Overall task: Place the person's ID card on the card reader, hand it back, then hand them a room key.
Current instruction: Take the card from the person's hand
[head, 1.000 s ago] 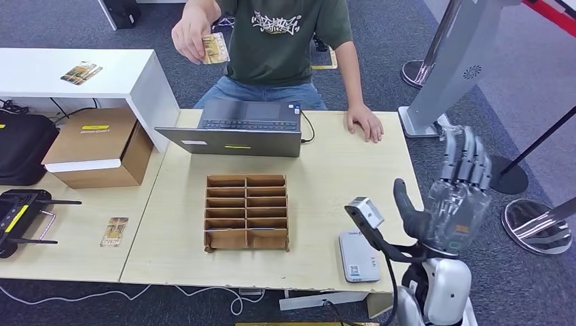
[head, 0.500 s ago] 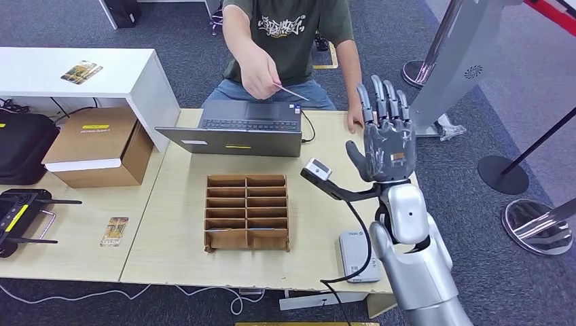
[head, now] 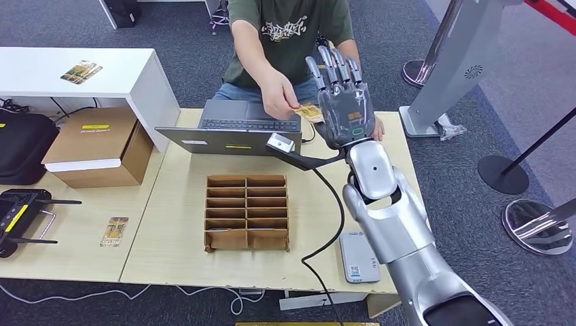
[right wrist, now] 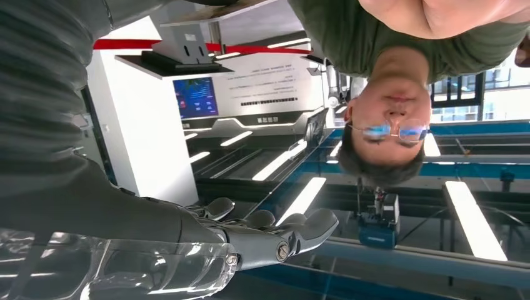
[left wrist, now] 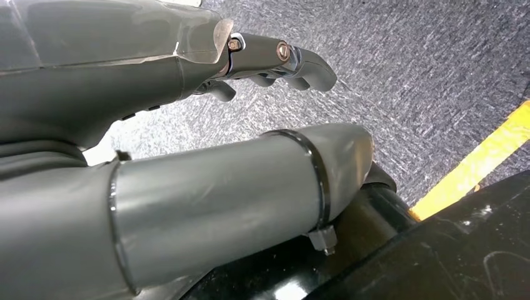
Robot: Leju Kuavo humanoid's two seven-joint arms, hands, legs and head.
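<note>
One ID card (head: 310, 112) is pinched in the person's hand (head: 280, 95) above the bench's (head: 326, 197) far edge, touching or just beside the thumb side of the right hand (head: 344, 109). That hand's fingers (head: 334, 64) are released, straight and spread, grasping nothing. The left hand (left wrist: 187, 75) hangs over carpet with fingers open and nearly straight, holding nothing; the card reader (head: 358, 257) lies near the bench's front right corner.

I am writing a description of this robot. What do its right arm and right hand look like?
The right arm is silver and rounded, with smooth metallic shells. The right hand has a clear grey palm cover with a small orange label and dark grey fingers. A black cable runs along the arm to a small grey camera on a black bracket.
</note>
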